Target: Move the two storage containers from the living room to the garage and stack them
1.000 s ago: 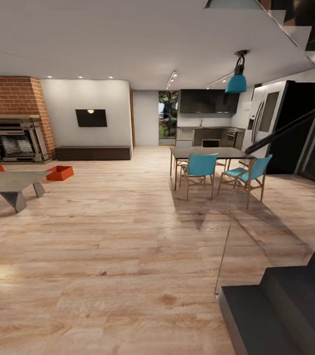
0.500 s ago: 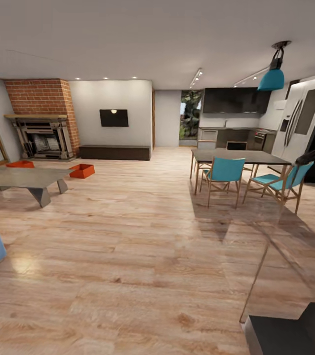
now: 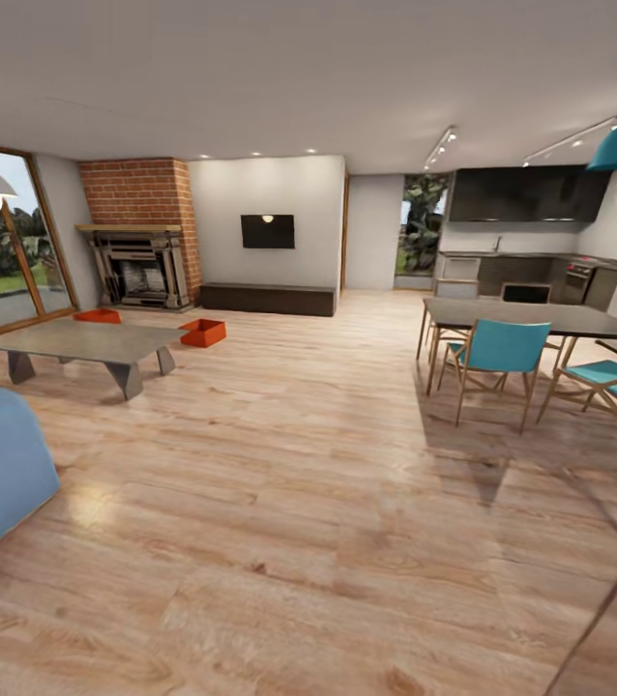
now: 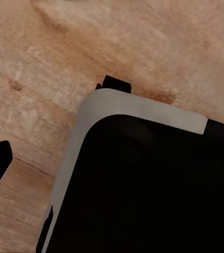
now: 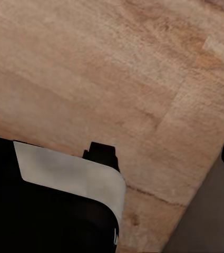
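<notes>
Two storage containers (image 3: 202, 333) (image 3: 97, 315) sit far left on the plank floor (image 3: 299, 464) by the fireplace (image 3: 142, 269); I cannot tell how my jaws stand

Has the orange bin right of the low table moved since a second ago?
No. The storage container sits in the same spot in front of the brick fireplace, beside the low table; the camera turned.

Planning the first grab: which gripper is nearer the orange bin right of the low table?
Left, probably, but barely: the orange bin lies far ahead to the left. Both wrist cameras face wood floor beside the robot's base, nowhere near it.
</notes>
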`<state>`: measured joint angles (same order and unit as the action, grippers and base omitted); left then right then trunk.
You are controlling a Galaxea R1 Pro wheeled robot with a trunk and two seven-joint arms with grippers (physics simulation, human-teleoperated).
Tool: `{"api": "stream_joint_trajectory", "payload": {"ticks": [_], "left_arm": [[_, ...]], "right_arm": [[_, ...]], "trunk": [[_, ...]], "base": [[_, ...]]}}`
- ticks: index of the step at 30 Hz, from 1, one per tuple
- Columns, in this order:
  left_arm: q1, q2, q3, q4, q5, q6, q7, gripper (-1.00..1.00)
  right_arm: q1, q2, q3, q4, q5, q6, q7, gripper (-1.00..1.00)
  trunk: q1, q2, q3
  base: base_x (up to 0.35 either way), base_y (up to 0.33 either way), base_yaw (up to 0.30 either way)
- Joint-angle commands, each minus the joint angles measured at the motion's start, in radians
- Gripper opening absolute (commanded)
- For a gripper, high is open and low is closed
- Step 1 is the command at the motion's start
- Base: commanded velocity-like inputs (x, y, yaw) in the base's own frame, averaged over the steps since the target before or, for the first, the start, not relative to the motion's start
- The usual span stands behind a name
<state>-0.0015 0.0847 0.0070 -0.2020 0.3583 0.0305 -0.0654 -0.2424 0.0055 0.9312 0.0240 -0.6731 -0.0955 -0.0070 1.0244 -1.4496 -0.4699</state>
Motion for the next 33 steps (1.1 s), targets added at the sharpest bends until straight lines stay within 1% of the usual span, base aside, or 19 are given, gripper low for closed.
{"api": "stream_joint_trajectory", "payload": {"ticks": [1, 20, 24, 33], "left_arm": [[0.0, 0.0, 0.001, -0.001, 0.006, 0.003, -0.004, 1.0], [0.0, 0.0, 0.001, 0.0, 0.007, 0.004, -0.003, 1.0], [0.0, -0.001, 0.001, 0.0, 0.007, 0.004, 0.0, 1.0], [0.0, -0.002, 0.001, 0.0, 0.006, 0.004, 0.003, 1.0]], "right_arm": [[-0.001, 0.001, 0.008, 0.002, -0.006, -0.004, -0.001, 1.0], [0.0, 0.0, 0.008, 0.002, -0.006, -0.005, -0.001, 1.0], [0.0, -0.001, 0.008, 0.002, -0.006, -0.005, -0.001, 1.0], [0.0, -0.001, 0.007, 0.002, -0.007, -0.006, -0.001, 1.0]], "trunk": [[0.001, 0.0, -0.001], [0.001, 0.0, -0.001], [0.001, 0.0, -0.001], [0.001, 0.0, -0.001]], "base": [[0.322, 0.0, 0.27], [0.322, 0.0, 0.27], [0.323, 0.0, 0.098], [0.324, 0.0, 0.012]]}}
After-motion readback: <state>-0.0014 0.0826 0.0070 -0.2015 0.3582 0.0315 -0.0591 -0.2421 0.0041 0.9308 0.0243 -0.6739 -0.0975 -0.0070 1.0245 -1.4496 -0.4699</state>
